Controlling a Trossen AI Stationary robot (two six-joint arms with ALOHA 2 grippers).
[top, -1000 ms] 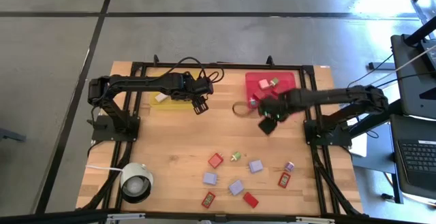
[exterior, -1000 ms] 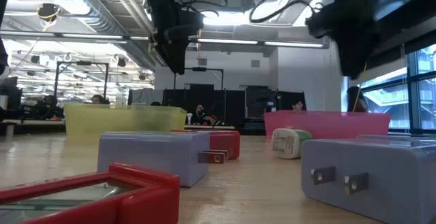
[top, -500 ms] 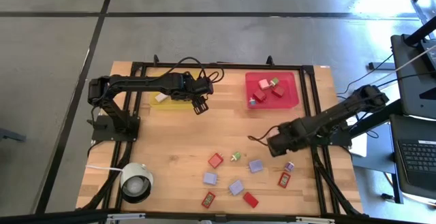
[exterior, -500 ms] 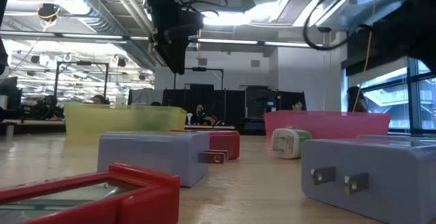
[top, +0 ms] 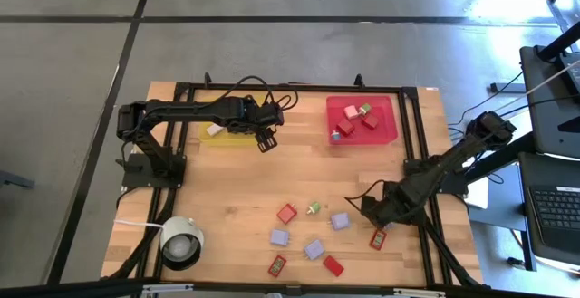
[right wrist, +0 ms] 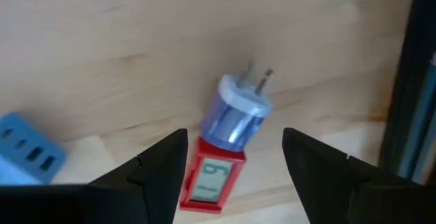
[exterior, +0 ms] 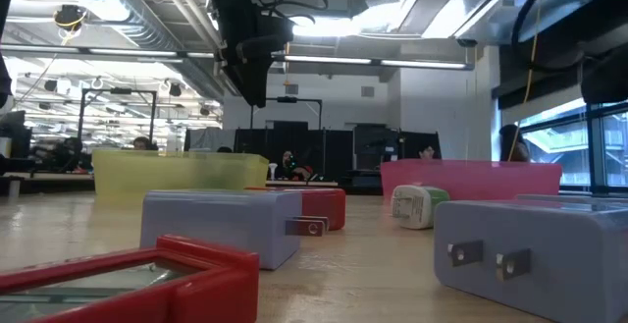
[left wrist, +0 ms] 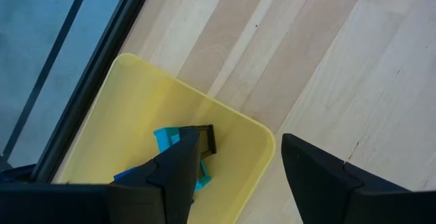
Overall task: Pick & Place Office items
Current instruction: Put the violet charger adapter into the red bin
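Observation:
Several small office items lie on the near part of the wooden table: red blocks (top: 287,213), lilac blocks (top: 340,220) and a green-and-white piece (top: 314,208). My right gripper (top: 381,212) hangs open, pointing down over a lilac round plug (right wrist: 235,115) and a red block with a display (right wrist: 211,180). Both lie on the table between its fingers, and it touches neither. My left gripper (top: 265,139) hangs open over the right end of the yellow tray (left wrist: 136,108), which holds a blue item (left wrist: 180,149). The red tray (top: 385,126) holds several items.
A white round cylinder with a dark centre (top: 180,242) stands at the near left corner. A blue block (right wrist: 27,152) lies beside the right gripper. Black frame rails (top: 412,135) run along the table's edges. Bare wood lies in the middle between the trays and the items.
My right gripper has swung from beside the red tray toward the table's near edge and come down over the lilac plug and the red block, rolling its wrist on the way.

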